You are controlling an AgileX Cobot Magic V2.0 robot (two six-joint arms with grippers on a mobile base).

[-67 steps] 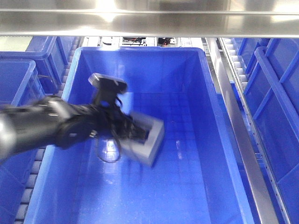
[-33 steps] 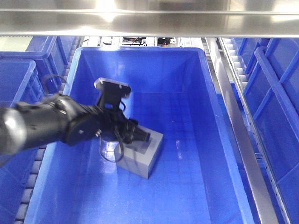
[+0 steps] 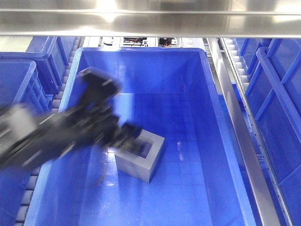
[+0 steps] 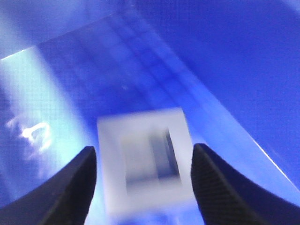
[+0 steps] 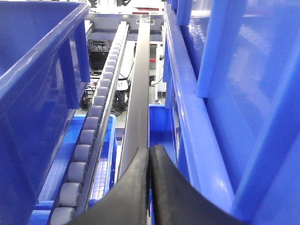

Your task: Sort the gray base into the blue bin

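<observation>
The gray base (image 3: pixel 140 158) lies on the floor of the blue bin (image 3: pixel 214 141), its square recessed window facing up. My left gripper (image 3: pixel 126 136) hovers just above and left of it, blurred by motion. In the left wrist view the gray base (image 4: pixel 145 159) shows pale between the two dark fingers (image 4: pixel 70 187), with blue gaps on both sides, so the left gripper (image 4: pixel 143 154) is open and apart from it. The right gripper (image 5: pixel 150 154) is shut on nothing, pointing along a dark rail outside the bin.
More blue crates stand at the left (image 3: pixel 19 80) and right (image 3: pixel 277 94). A steel shelf beam (image 3: pixel 150 19) spans the top. Roller tracks (image 5: pixel 91 140) and a metal rail (image 3: pixel 235 117) run between the crates.
The left gripper has let go of the gray base, which now rests flat on the bin floor. The arm has pulled back up and left.
</observation>
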